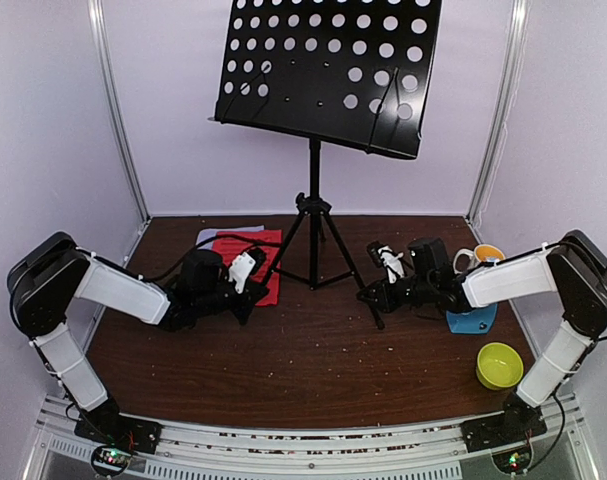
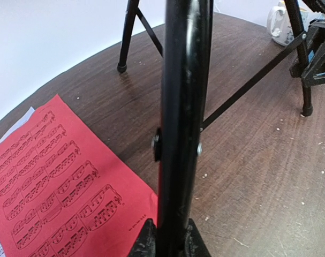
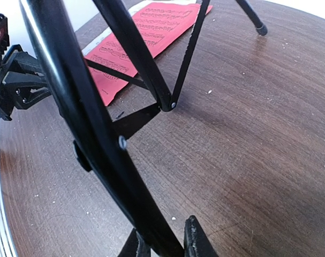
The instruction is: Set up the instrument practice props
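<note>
The black perforated music stand [image 1: 328, 70] stands upright mid-table on its tripod. My left gripper [image 1: 251, 292] is shut on the stand's left leg [image 2: 181, 107], low near the foot; in the left wrist view both fingers press the tube. My right gripper [image 1: 368, 293] is closed round the right leg [image 3: 87, 107], also low. The red sheet [image 1: 231, 248] lies flat left of the stand, partly under my left gripper, on top of the white sheet [image 1: 223, 233]. The blue metronome [image 1: 475, 322] sits at the right, mostly hidden under my right arm.
A white mug [image 1: 470, 260] stands behind my right arm and a yellow bowl [image 1: 499, 365] sits near the front right. The third tripod leg [image 2: 122, 64] points toward the back wall. White side walls enclose the table.
</note>
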Robot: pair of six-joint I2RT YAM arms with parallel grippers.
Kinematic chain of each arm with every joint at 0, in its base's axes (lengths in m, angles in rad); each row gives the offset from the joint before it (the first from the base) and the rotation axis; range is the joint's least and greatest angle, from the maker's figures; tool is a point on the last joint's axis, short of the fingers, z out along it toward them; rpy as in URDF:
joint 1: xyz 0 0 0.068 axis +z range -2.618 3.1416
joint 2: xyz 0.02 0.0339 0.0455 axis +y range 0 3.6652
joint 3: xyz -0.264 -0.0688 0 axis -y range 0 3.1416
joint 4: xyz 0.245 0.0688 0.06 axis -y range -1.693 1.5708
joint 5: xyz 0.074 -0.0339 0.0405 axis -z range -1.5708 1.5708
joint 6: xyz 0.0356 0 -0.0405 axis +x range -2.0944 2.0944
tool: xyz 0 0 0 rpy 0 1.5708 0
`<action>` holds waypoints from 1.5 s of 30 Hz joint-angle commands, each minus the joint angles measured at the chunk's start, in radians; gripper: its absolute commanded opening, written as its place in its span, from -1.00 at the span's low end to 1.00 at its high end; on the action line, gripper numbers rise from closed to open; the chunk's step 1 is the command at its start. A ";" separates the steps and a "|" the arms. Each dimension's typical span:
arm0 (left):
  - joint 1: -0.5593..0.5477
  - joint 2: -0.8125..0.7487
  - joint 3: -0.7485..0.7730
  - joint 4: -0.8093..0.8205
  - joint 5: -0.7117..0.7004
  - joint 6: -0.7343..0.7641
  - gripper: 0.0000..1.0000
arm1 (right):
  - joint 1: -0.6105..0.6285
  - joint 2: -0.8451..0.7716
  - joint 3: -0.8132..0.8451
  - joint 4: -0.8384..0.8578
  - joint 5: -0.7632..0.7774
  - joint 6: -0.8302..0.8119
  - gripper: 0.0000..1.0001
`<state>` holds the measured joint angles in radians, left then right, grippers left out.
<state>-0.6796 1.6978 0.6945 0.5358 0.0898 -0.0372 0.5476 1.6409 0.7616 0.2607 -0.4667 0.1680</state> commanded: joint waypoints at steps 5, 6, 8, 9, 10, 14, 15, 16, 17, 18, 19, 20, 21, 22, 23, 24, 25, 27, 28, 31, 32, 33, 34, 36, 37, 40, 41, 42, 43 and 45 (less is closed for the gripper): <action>0.055 -0.091 -0.178 -0.073 -0.021 -0.121 -1.00 | -0.156 -0.097 -0.201 -0.157 0.136 0.325 -1.00; 0.054 -0.102 -0.188 -0.084 -0.028 -0.118 -1.00 | -0.156 -0.112 -0.217 -0.159 0.133 0.330 -1.00; 0.055 -0.125 -0.209 -0.094 -0.045 -0.113 -1.00 | -0.157 -0.135 -0.243 -0.171 0.140 0.334 -1.00; 0.055 -0.136 -0.219 -0.093 -0.055 -0.117 -1.00 | -0.157 -0.144 -0.254 -0.178 0.149 0.331 -1.00; 0.055 -0.144 -0.227 -0.086 -0.061 -0.123 -1.00 | -0.157 -0.152 -0.260 -0.184 0.161 0.326 -1.00; 0.053 -0.119 -0.191 -0.079 -0.004 -0.126 -1.00 | -0.154 -0.120 -0.231 -0.146 0.159 0.335 -1.00; 0.050 -0.099 -0.164 -0.079 0.016 -0.127 -1.00 | -0.150 -0.093 -0.204 -0.128 0.143 0.343 -1.00; 0.045 -0.078 -0.133 -0.080 0.028 -0.127 -1.00 | -0.144 -0.067 -0.174 -0.113 0.132 0.348 -1.00; 0.043 -0.060 -0.104 -0.083 0.032 -0.127 -1.00 | -0.135 -0.038 -0.143 -0.102 0.128 0.353 -1.00; 0.042 -0.050 -0.081 -0.079 0.030 -0.132 -1.00 | -0.129 -0.017 -0.113 -0.090 0.126 0.358 -1.00; 0.043 -0.040 -0.062 -0.067 0.030 -0.138 -1.00 | -0.124 0.004 -0.089 -0.079 0.125 0.364 -1.00; 0.042 -0.038 -0.049 -0.058 0.029 -0.142 -1.00 | -0.121 0.027 -0.065 -0.074 0.120 0.372 -1.00; 0.043 -0.038 -0.036 -0.062 0.024 -0.142 -1.00 | -0.121 0.035 -0.047 -0.076 0.118 0.374 -1.00; 0.043 -0.040 -0.025 -0.075 0.018 -0.140 -1.00 | -0.121 0.039 -0.035 -0.081 0.126 0.373 -1.00; 0.044 -0.044 -0.020 -0.090 0.007 -0.138 -1.00 | -0.123 0.035 -0.029 -0.091 0.140 0.369 -1.00; 0.044 -0.049 -0.026 -0.101 -0.008 -0.136 -1.00 | -0.124 0.027 -0.029 -0.103 0.159 0.363 -1.00; 0.045 -0.057 -0.036 -0.109 -0.023 -0.134 -1.00 | -0.128 0.016 -0.038 -0.118 0.182 0.359 -1.00; 0.051 -0.076 -0.072 -0.120 -0.039 -0.133 -1.00 | -0.141 -0.012 -0.070 -0.137 0.212 0.353 -1.00; 0.051 -0.084 -0.092 -0.127 -0.044 -0.131 -1.00 | -0.152 -0.030 -0.098 -0.137 0.222 0.355 -1.00; 0.053 -0.110 -0.148 -0.153 -0.061 -0.128 -1.00 | -0.180 -0.087 -0.192 -0.138 0.247 0.361 -1.00; 0.052 -0.121 -0.167 -0.151 -0.067 -0.129 -1.00 | -0.186 -0.102 -0.213 -0.135 0.256 0.360 -1.00; 0.053 -0.130 -0.187 -0.145 -0.072 -0.134 -1.00 | -0.188 -0.114 -0.233 -0.134 0.263 0.359 -1.00; 0.052 -0.135 -0.203 -0.138 -0.078 -0.134 -1.00 | -0.189 -0.121 -0.246 -0.132 0.272 0.358 -1.00; 0.053 -0.127 -0.215 -0.128 -0.085 -0.134 -1.00 | -0.189 -0.115 -0.252 -0.115 0.279 0.366 -1.00; 0.053 -0.115 -0.211 -0.122 -0.081 -0.131 -1.00 | -0.189 -0.100 -0.240 -0.110 0.275 0.367 -1.00; 0.047 -0.054 -0.145 -0.141 -0.049 -0.115 -1.00 | -0.185 -0.043 -0.165 -0.101 0.228 0.378 -1.00; 0.042 -0.043 -0.127 -0.143 -0.041 -0.117 -1.00 | -0.183 -0.030 -0.135 -0.104 0.223 0.378 -1.00; 0.037 -0.036 -0.118 -0.132 -0.030 -0.121 -1.00 | -0.181 -0.016 -0.104 -0.110 0.225 0.373 -1.00; 0.031 -0.035 -0.112 -0.117 -0.022 -0.130 -1.00 | -0.180 -0.001 -0.074 -0.114 0.227 0.366 -1.00; 0.024 -0.034 -0.112 -0.077 -0.009 -0.144 -1.00 | -0.180 0.024 -0.016 -0.128 0.233 0.350 -1.00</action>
<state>-0.6689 1.6310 0.5987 0.5278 0.0940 -0.0437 0.4614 1.5845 0.6624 0.2993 -0.5228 0.2367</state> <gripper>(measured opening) 0.126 0.201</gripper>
